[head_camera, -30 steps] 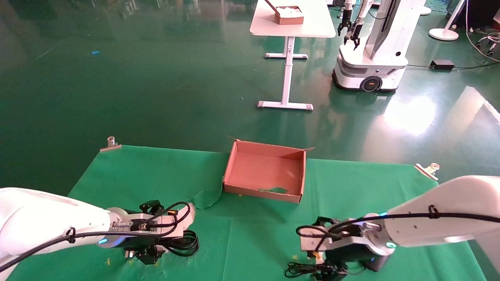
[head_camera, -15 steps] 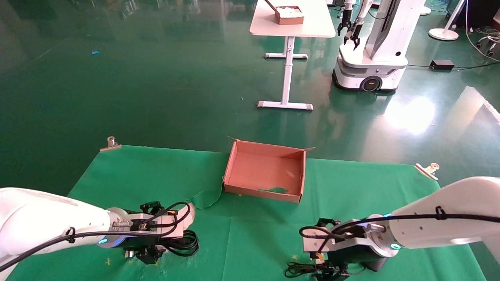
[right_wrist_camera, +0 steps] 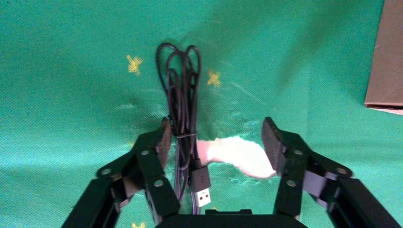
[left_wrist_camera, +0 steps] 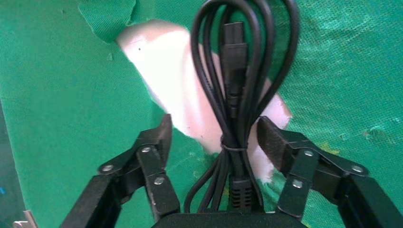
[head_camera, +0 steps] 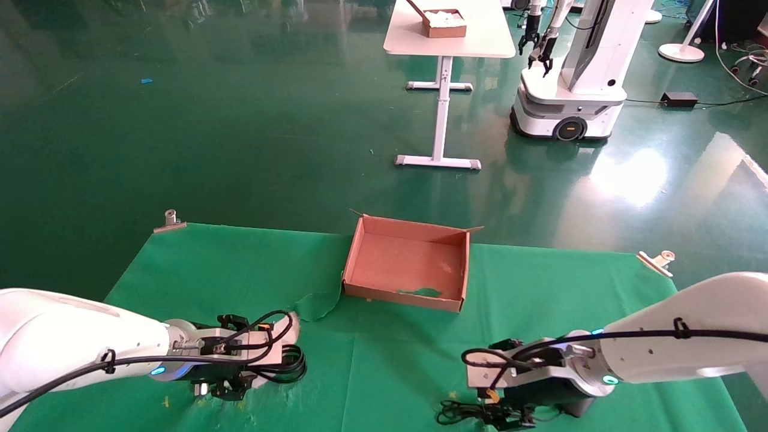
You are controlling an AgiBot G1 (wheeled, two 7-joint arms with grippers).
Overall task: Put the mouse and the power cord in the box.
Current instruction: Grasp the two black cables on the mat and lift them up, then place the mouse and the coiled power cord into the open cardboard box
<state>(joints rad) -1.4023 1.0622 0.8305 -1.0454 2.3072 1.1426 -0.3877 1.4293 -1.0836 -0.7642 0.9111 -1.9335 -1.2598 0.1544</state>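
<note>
Head view shows the box empty, so nothing is packed yet. The left gripper stands open astride the power cord. The right gripper, also open, straddles the mouse's cable bundle; the mouse itself isn't visible.

Green-clothed table filling lower frame, carrying box at center, power cord lower left, mouse cable bundle lower right

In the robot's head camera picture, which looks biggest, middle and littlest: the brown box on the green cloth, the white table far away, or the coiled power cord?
1. The box, biggest.
2. The white table, though it is far away, so really it may be larger.
3. The power cord, partly hidden under the left pincer.
</note>
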